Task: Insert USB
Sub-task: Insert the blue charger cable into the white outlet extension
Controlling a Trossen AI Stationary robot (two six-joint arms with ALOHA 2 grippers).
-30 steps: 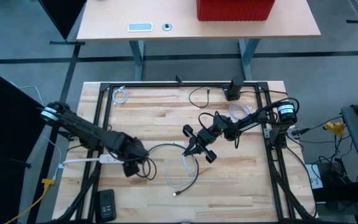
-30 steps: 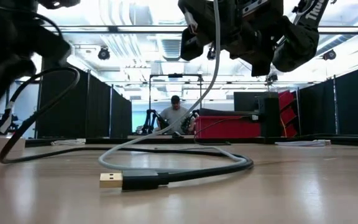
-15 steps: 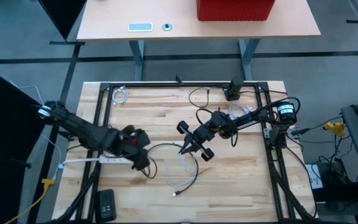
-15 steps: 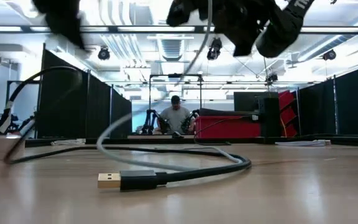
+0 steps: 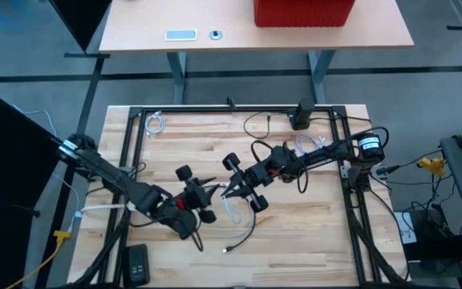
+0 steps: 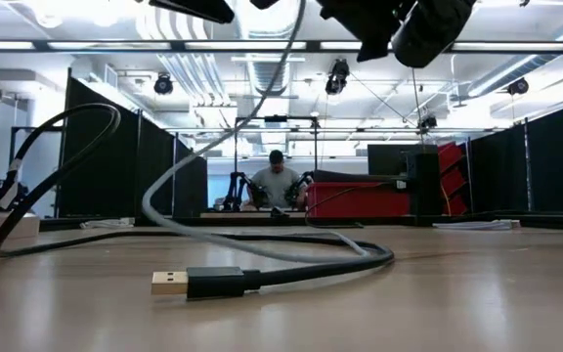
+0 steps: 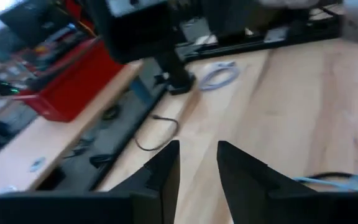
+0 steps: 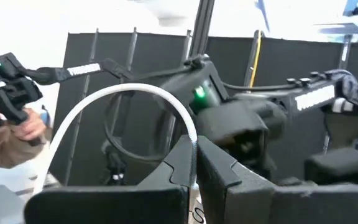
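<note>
A cable [image 5: 243, 221] loops over the middle of the table; its black USB plug [image 6: 172, 284] lies flat on the wood near the front edge [image 5: 227, 250]. My right gripper [image 5: 228, 191] hangs above the table's middle, shut on the cable's pale stretch. My left gripper [image 5: 211, 191] hovers just left of it, pointing almost level toward it. In the left wrist view my left gripper [image 7: 197, 168] shows a narrow gap with nothing in it. My right gripper pinches the cable's pale stretch [image 8: 193, 146] between its two fingertips. From the fingers the cable arcs up and away [image 8: 135, 90], then drops to the table. The held stretch is lifted clear, while the slack loop and the plug end rest on the wood.
A white power strip [image 5: 111, 207] lies at the left edge and a black device [image 5: 137, 263] at the near left corner. A black block [image 5: 301, 115], coiled white cables [image 5: 307, 144] [image 5: 157, 123] and a thin black cord [image 5: 255, 124] sit toward the back. A person [image 6: 277, 181] sits beyond the table.
My left gripper has risen off the near-left part of the table, swung toward the table's middle and tipped from pointing down to nearly level. My right gripper has gone up and a little toward the left, drawing the cable's loop higher. The plug has stayed on the table.
</note>
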